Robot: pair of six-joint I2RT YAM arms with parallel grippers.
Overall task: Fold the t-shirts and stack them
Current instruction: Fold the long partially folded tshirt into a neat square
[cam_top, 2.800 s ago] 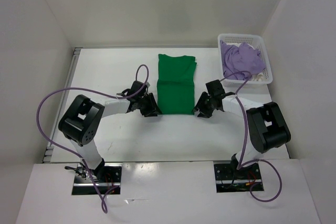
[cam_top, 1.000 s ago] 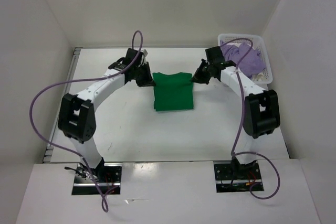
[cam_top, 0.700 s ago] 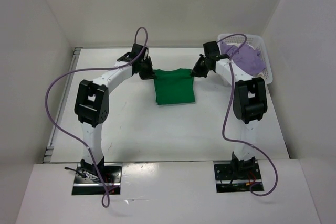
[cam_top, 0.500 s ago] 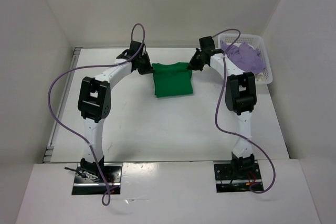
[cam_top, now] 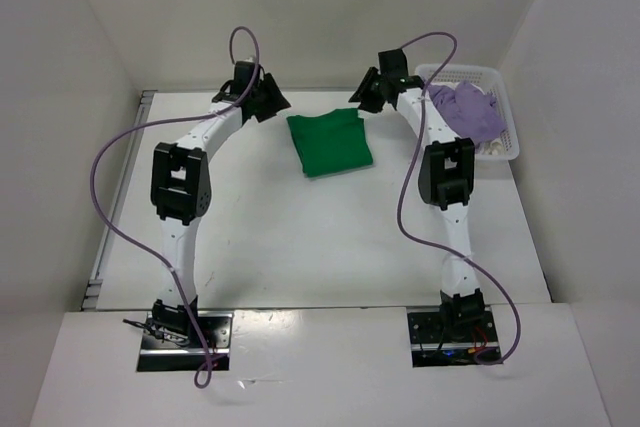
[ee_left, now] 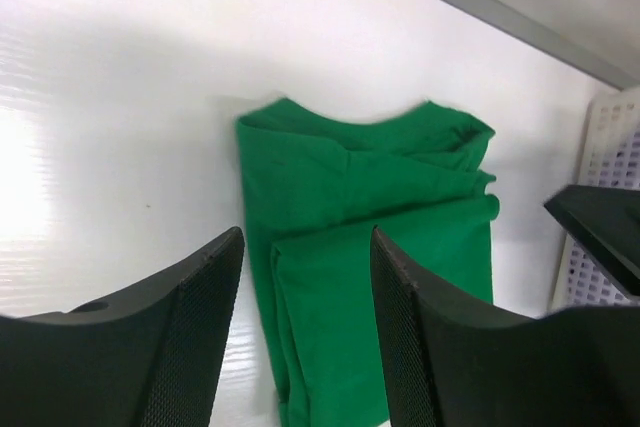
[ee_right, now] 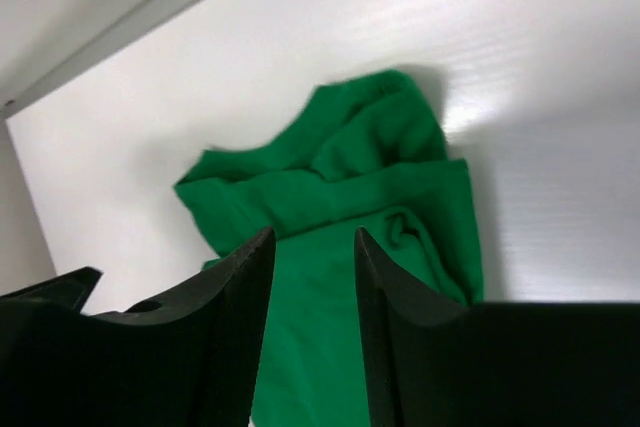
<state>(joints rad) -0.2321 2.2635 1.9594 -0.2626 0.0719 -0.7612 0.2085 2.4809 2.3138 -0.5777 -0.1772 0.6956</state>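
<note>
Progress stands at about one shirt in three, as I judge it. The green shirt (cam_top: 330, 144) lies folded into a compact rectangle on the far middle of the table (cam_top: 250, 217), slightly skewed to the table's edges, and nothing is stacked on it. The lavender shirt (cam_top: 462, 112) sits crumpled in the basket (cam_top: 509, 112) at the far right. A sliver of paler cloth (cam_top: 491, 147) shows at the basket's near right corner, too small to tell whether it is the cream-white one. Two shirts are therefore left to fold, and the stacking is not yet begun.

The left gripper (ee_left: 305, 247) hangs above the far left side of the green shirt with its jaws parted and nothing between them. The right gripper (ee_right: 312, 242) hangs above the far right side, likewise spread and empty. Neither touches the cloth.

The green cloth is a soft, matte knit. Its near part is a smooth flat panel with a doubled edge, while the far end is bunched into low ridges and rolls. The lavender cloth is a loose heap with deep creases. The basket is rigid white plastic with walls pierced in a fine grid. The table is smooth and white, with glare on it. The gripper fingers are black, with finely meshed inner faces.
</note>
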